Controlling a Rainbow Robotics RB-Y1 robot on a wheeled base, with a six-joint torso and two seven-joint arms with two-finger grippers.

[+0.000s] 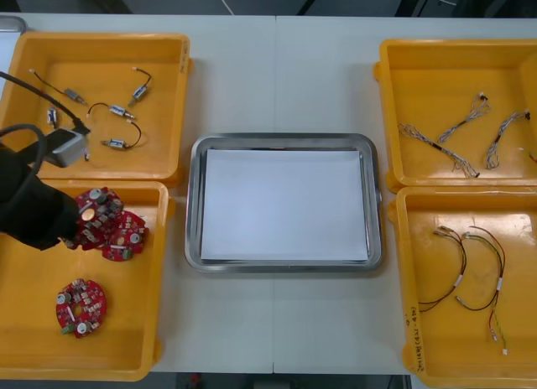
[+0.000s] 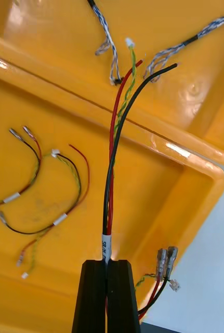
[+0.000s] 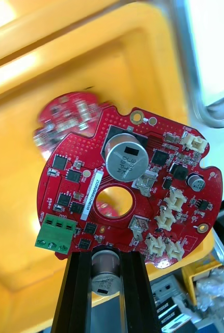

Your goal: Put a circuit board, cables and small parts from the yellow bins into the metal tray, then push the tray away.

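The light table carries four rectangular yellow plastic bins, two at each side: a far left bin, a near left bin, a far right bin and a near right bin. Between them lies the shiny rectangular metal tray, lined with a white sheet and holding nothing else. The black left arm reaches over the near left bin. The left gripper is clamped on the edge of a round red circuit board, with a silver cylindrical component on the board sitting between the fingers. This held board is raised above the bin floor, and a second red board lies beneath it, close to the tray's rim. A further separate board rests in the same bin on the side towards the robot. The right gripper is closed tight on a red, black and yellow cable, which rises from between the fingers above the near right bin. Its free end extends over the rim next to the far right bin. Loose red and black cables lie on the near right bin's floor. Twisted blue and white cables lie in the far right bin. Small metal parts with thin black leads lie in the far left bin.
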